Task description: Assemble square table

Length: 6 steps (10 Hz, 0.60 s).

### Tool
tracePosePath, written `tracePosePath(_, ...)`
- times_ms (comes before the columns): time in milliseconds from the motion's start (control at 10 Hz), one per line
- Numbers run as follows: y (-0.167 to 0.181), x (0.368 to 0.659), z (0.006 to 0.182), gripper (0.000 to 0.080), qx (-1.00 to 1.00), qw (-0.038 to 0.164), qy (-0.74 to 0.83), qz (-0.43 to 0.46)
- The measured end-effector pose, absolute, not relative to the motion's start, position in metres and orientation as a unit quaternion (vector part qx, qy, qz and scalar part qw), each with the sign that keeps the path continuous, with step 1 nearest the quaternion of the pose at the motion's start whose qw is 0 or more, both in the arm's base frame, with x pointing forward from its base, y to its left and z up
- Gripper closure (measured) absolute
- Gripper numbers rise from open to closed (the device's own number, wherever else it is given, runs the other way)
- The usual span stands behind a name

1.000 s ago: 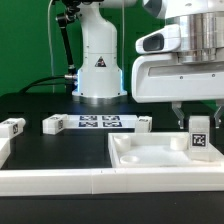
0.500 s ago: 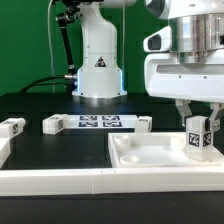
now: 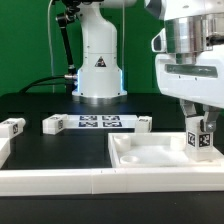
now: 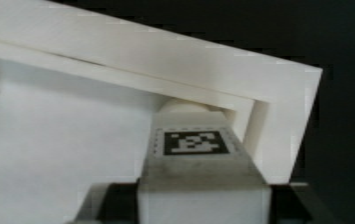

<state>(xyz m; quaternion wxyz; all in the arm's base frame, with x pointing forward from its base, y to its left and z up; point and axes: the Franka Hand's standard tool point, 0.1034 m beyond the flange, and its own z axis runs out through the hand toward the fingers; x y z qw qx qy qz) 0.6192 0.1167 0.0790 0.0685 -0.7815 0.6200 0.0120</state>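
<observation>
Tool [image 3: 203, 127] clamped on tagged leg [image 3: 202, 143], at slab [image 3: 150, 156] corner, leg's lower end perhaps touching it, view blurred

Bare black tabletop [image 3: 60, 148] lies open between the long white border rail [image 3: 50, 180] in front and the row behind: a short white tagged block leg [image 3: 12, 127], second leg [image 3: 52, 124], flat marker board [image 3: 100, 122] and third leg [image 3: 143, 124]. The white plastic square slab [image 3: 150, 160] with its raised rim fills the exterior view's right. Over its near right corner, the gripper [image 3: 199, 125], clamped on a fourth leg [image 3: 200, 143], blocks the way.
</observation>
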Motion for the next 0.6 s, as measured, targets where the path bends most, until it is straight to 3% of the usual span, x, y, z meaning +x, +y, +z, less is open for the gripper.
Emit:
tracePosePath(200,0.117,0.6194,0.0788,0.0508,-0.748,0.071,0.66,0.017)
tracePosePath(300,0.1171,0.6193,0.0788,0.0437,-0.76,0.071,0.646,0.016)
tracePosePath(400,0.1173,0.6191,0.0787,0.0437,-0.773,0.071,0.63,0.015)
tracePosePath(500,0.1174,0.619,0.0788,0.0252,-0.786,0.071,0.615,0.014)
tracePosePath(600,0.1173,0.619,0.0788,0.0252,-0.812,0.071,0.579,0.011)
